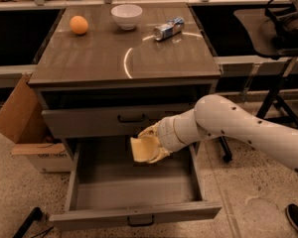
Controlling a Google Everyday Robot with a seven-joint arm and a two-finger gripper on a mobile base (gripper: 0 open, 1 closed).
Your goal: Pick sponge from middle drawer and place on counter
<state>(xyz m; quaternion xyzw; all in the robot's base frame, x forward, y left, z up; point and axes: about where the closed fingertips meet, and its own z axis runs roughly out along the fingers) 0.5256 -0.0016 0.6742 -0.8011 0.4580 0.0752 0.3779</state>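
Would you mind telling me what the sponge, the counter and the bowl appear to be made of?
The sponge, held by the gripper above the middle drawer, looks like pale-yellow matte foam. The counter seems glossy wood-grain laminate, judging by its reflections. The bowl looks like smooth white ceramic, possibly plastic.

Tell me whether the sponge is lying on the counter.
No. The sponge is clamped in the gripper, held above the floor of the open middle drawer, below the level of the counter.
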